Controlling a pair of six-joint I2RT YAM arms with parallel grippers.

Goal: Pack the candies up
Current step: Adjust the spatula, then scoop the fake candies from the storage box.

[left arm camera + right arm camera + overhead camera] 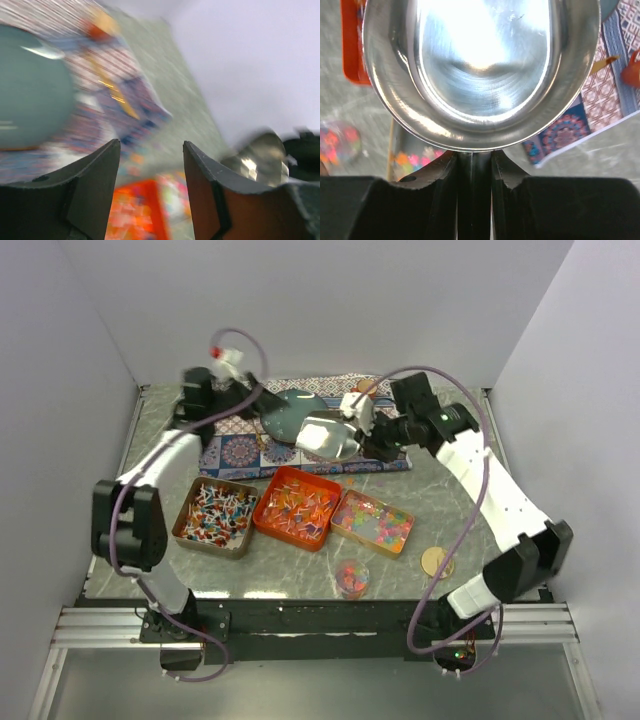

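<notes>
Tiny bright candies (297, 505) sit in three flat trays (290, 538), side by side. The right claw (474, 159) pinches the thin handle of a shiny, round metal scoop (480, 65). The left claw (151, 146) gapes, empty. Only the top view shows all three trays.

A marbled worktop (300, 570) carries a patterned mat (232, 452) along its far edge, with a teal plate (290, 410) lying on it. A silver scoop (330, 435) hangs over the mat's near edge, just beside the plate. At mid-worktop three trays stand in a row, close together: a metal tray (183, 508) on the left, an orange tray (288, 537) in the middle and a gold tray (362, 543) on the right. Toward the near edge stands a small clear cup (366, 580), with a gold disc (436, 561) lying flat near it on the right.
</notes>
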